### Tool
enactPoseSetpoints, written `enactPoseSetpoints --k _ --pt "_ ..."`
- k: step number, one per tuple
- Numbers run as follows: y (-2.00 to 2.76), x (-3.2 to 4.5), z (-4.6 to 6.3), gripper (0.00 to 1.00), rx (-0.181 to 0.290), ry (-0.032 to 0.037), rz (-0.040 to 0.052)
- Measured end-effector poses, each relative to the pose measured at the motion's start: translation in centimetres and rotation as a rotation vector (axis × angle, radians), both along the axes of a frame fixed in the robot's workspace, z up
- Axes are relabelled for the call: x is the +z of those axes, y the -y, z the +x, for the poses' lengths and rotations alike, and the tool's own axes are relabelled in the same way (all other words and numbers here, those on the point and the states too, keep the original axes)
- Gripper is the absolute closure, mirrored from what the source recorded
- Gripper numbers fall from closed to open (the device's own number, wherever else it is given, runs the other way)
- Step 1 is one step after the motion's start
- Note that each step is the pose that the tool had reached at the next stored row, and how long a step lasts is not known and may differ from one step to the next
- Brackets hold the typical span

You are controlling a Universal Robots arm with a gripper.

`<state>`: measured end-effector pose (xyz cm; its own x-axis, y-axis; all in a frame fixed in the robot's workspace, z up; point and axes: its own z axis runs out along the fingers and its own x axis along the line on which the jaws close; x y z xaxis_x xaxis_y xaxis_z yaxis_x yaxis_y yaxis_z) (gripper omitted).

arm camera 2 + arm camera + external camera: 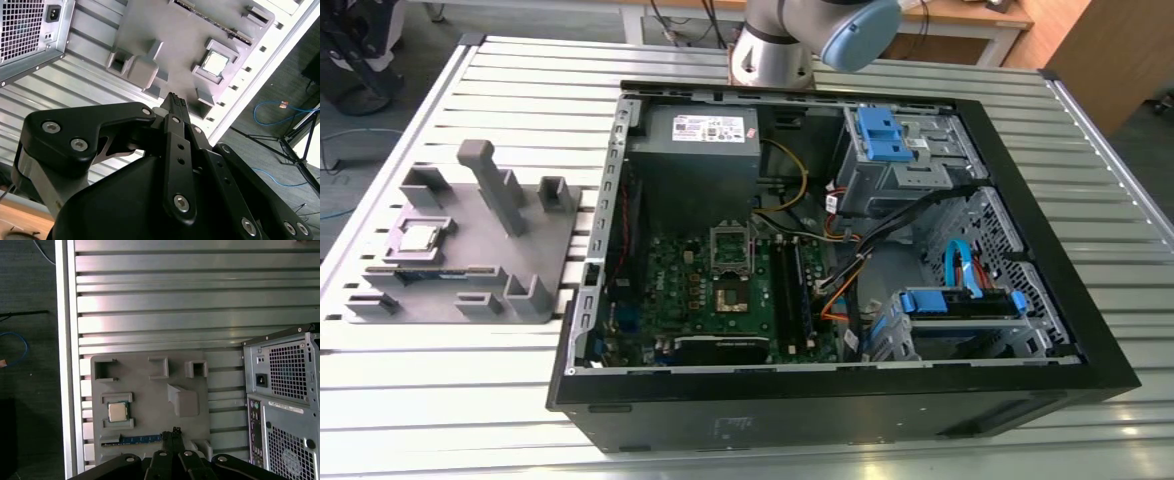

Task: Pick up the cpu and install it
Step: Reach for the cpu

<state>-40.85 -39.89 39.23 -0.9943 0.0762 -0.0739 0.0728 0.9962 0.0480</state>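
Note:
The cpu is a small silvery square chip lying flat in a recess of the grey holder block, on the exterior view's left beside the open computer case. Both wrist views look down on it from well above, the cpu resting in its pocket. My gripper hangs high over the holder block, off to one side of the chip. Its black fingers are shut together with nothing between them. The green motherboard with its dark socket frame lies inside the case.
The black case lies open on a slatted metal table, holding a power supply, blue drive brackets and loose cables. One tall post rises from the holder block. The table edge and floor cables lie beyond the block.

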Motion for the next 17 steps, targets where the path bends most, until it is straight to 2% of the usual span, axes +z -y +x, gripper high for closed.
enactPoseSetpoints --k 17 --pt "0.00 0.00 -0.85 0.89 0.000 0.0019 0.0000"
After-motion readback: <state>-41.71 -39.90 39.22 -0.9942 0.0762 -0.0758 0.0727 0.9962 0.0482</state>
